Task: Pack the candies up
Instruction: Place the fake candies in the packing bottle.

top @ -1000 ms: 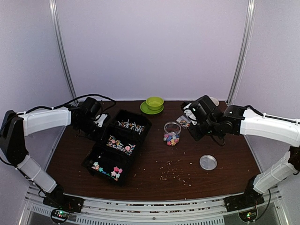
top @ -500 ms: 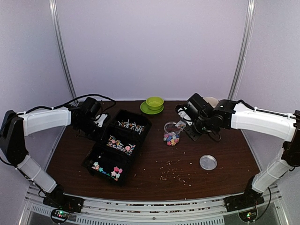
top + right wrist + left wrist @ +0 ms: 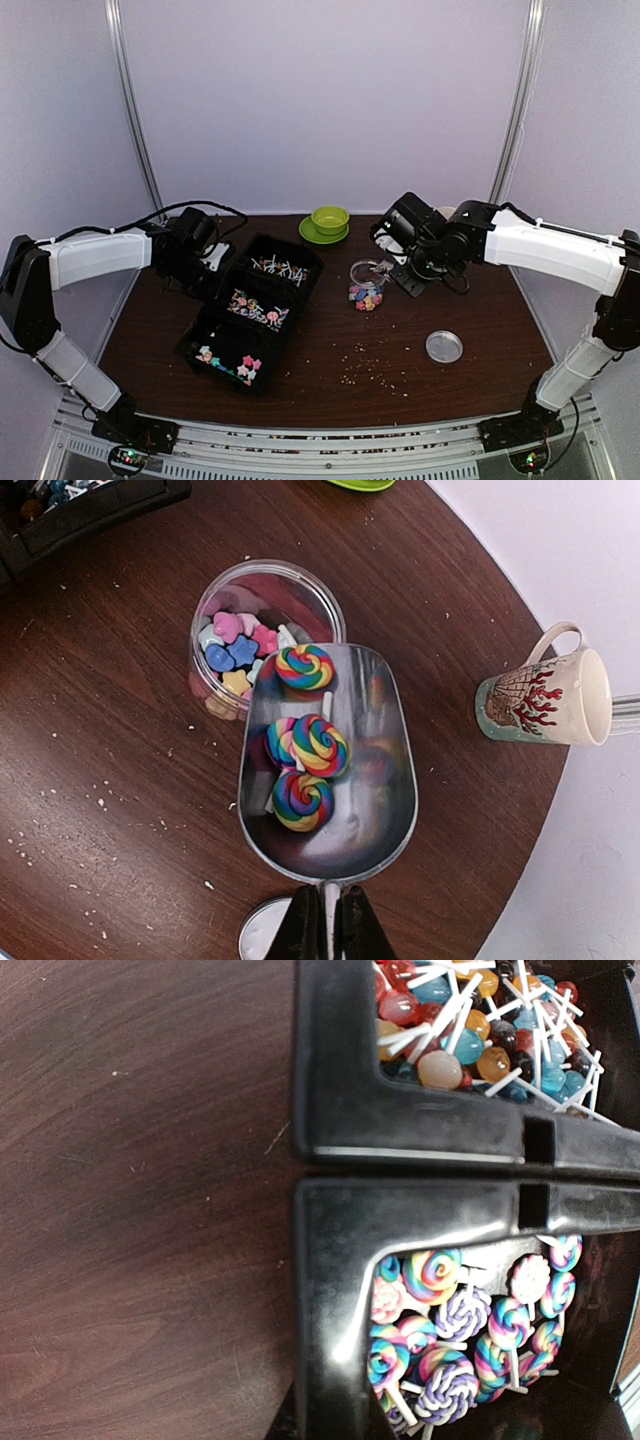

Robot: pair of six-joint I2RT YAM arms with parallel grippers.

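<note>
Your right gripper was clamped on the handle of the scoop. The scoop held a few swirl lollipops, and its front lip sat over the rim of the jar, mid-table, right of the trays. The candies, pastel pink, blue and yellow, lay in the jar's bottom, with the lid near-right of it and the mug far-right. Your left gripper was at the trays' left side but its fingers didn't show clearly in the wrist view, so contact with the tray couldn't be told.
</note>
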